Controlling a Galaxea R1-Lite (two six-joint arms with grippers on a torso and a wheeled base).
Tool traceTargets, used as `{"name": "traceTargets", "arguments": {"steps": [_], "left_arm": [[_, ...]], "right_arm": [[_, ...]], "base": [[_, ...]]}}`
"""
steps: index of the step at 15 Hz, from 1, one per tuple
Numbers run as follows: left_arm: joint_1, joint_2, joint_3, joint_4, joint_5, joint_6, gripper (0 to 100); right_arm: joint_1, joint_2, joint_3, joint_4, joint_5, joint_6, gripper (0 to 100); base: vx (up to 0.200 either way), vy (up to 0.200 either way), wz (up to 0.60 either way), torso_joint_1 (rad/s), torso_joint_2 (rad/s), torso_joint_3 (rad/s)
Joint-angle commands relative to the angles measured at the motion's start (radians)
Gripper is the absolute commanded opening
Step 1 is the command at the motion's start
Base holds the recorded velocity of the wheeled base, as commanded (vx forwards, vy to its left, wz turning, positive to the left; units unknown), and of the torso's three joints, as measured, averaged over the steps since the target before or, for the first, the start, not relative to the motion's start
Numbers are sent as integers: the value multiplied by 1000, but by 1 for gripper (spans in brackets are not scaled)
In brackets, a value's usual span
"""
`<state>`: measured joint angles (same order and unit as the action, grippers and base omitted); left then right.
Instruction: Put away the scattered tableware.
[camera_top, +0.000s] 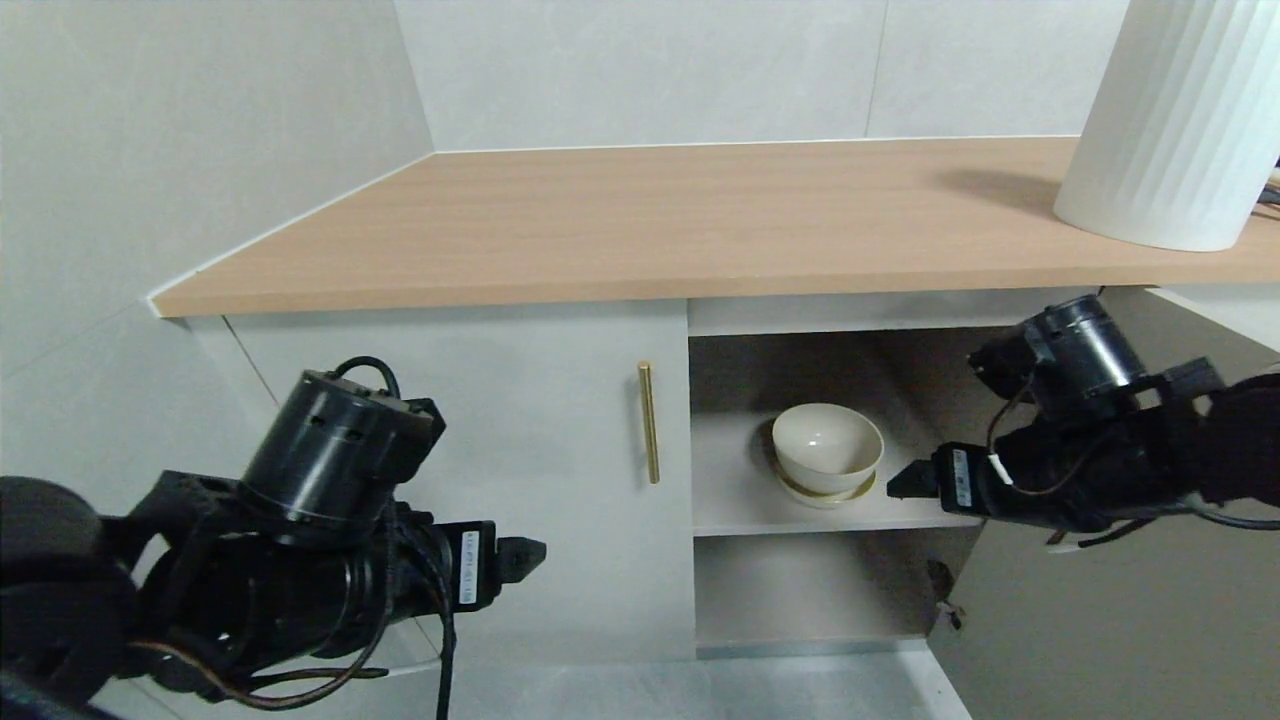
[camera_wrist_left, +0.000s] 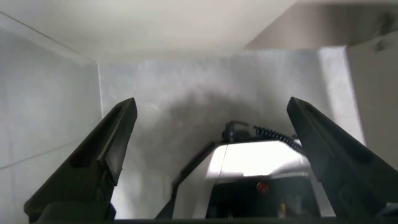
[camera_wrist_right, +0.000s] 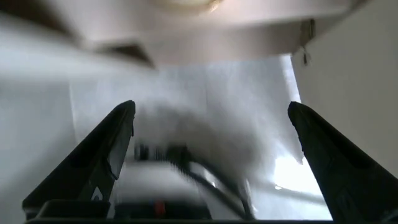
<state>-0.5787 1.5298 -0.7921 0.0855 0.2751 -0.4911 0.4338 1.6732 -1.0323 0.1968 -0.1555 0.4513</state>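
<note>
Wooden countertop (camera_top: 650, 220) ran across the top of a grey cabinet (camera_top: 480, 450). A tall white ribbed vessel (camera_top: 1170, 120) stood at the countertop's right end. The cabinet's right compartment stood open and its left door was closed.

Left gripper (camera_top: 520, 560) (camera_wrist_left: 211, 106) hung low in front of the closed door, fingers spread wide, nothing between them. Right gripper (camera_top: 905, 480) (camera_wrist_right: 208, 109) sat at the open compartment's right side, just beside the shelf (camera_top: 740, 500), fingers likewise spread and empty.

Cream bowl (camera_top: 828, 448) rested upright on a small plate (camera_top: 826, 491) on that shelf, near the right gripper, not touched. Brass handle (camera_top: 648, 422) was vertical on the closed door's right edge.
</note>
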Motion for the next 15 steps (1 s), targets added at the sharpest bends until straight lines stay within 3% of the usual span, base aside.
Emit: {"name": "traceTargets", "arguments": {"steps": [1,7,15], "left_arm": [[5,-146,33,0,3,23,100],[3,-198,56,7,3,57,100],[0,-158,62,7,4,57,100]], "right_arm": [[77,-237,43,115,5,-13,100],[117,-363,152,131,30,-20,100],[131,-351,164,131,30,-48,100]], "base": [[0,0,0,0,0,0],[0,0,0,0,0,0],[-200,0,0,3,4,3]]}}
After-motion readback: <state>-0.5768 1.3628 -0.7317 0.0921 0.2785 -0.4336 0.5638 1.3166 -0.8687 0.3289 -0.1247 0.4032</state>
